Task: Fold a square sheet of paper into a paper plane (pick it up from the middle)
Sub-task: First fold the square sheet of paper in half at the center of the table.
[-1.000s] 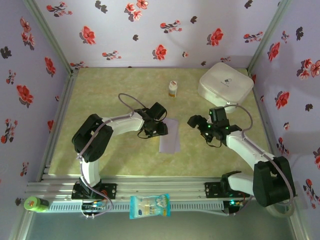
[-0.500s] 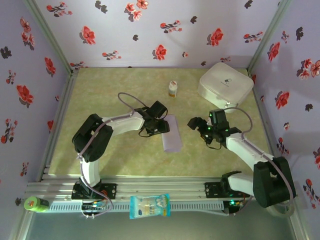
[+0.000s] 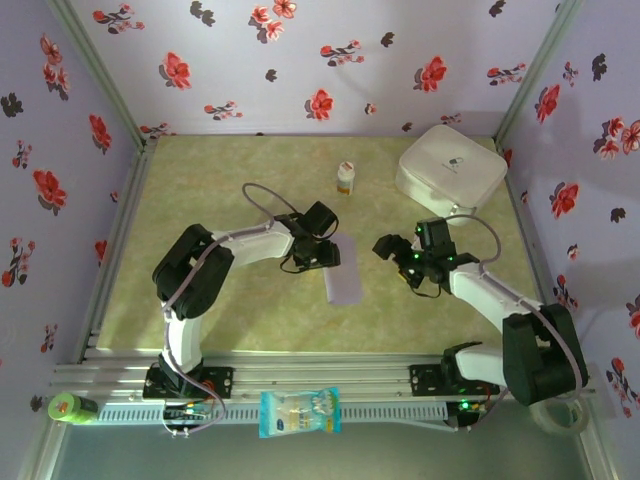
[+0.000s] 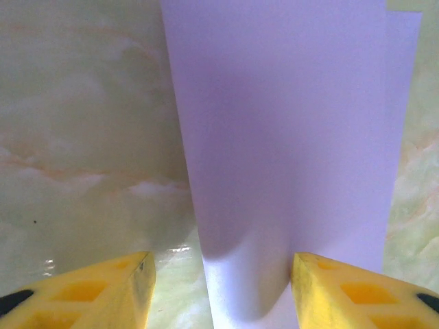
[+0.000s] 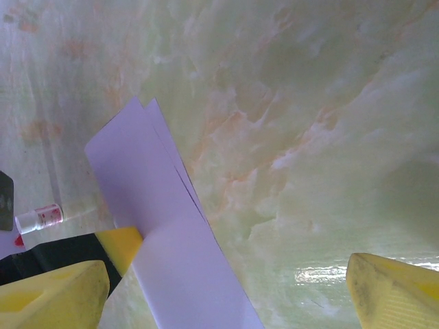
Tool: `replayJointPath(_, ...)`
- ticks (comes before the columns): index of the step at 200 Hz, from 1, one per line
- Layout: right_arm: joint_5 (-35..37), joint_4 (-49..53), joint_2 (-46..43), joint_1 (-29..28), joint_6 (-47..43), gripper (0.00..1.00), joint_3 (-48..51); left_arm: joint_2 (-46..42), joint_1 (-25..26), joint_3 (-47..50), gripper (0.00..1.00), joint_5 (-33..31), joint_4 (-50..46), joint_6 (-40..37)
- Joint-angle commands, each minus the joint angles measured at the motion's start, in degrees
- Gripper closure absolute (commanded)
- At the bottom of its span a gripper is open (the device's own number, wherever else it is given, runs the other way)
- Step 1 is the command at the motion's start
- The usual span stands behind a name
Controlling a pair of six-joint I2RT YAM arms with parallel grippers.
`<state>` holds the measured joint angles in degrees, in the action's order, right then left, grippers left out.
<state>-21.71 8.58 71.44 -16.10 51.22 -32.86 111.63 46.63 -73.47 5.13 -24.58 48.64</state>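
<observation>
Found the square sheet of paper (image 3: 343, 274) folded into a narrow strip, flat on the marbled table (image 3: 230, 190) just below centre of the overhead frame; noted two slightly offset layers at its corner, upper left in the right wrist view; saw the left gripper (image 3: 326, 254) at the strip's upper left end, jaws about half apart, straddling that end with nothing pinched, one yellow finger (image 4: 343, 295) overlapping the paper's edge, the other clear of it; saw the right gripper (image 3: 392, 256) just right of the strip, spread wide and empty; spotted a small white bottle (image 3: 345, 178) upright at upper centre, a white case (image 3: 450, 168) at upper right.
</observation>
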Motion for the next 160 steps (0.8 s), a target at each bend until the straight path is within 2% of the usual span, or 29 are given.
replayJointPath(1, -1.35, -1.36, 0.83, 0.36, 0.24, 0.1, 0.19, 0.91, -0.14, -1.32, 0.45, -0.37, -2.82, -3.84)
replayJointPath(160, -3.08, -4.03, 4.56, 0.24, -0.41, 0.12, -0.58, 1.31, -0.18, -3.22, 0.46, -0.11, -4.35, -7.6)
